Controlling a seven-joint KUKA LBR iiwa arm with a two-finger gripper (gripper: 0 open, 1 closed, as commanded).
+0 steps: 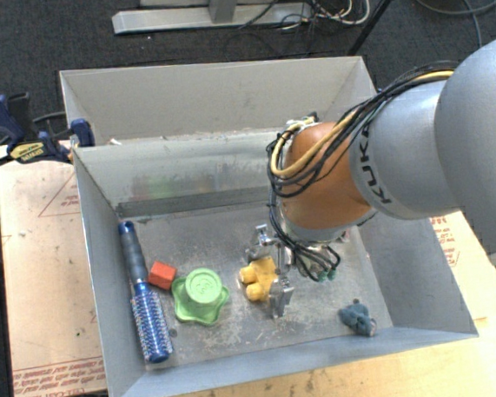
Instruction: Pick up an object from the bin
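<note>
My gripper (pixel 271 270) hangs low near the middle of the bin, its metal fingers (pixel 282 296) spread apart, one above and one below a small yellow toy (pixel 256 280). The yellow toy lies on the bin floor between the fingers, which stand open around it. Just left of it sits a green round cup-like piece (pixel 201 295) with a wavy rim.
A small orange-red block (pixel 161 275) lies left of the green piece. A blue hairbrush (pixel 144 295) runs along the left wall. A grey small figure (pixel 357 318) rests at the front right. The arm's orange cover looms over the bin's right middle.
</note>
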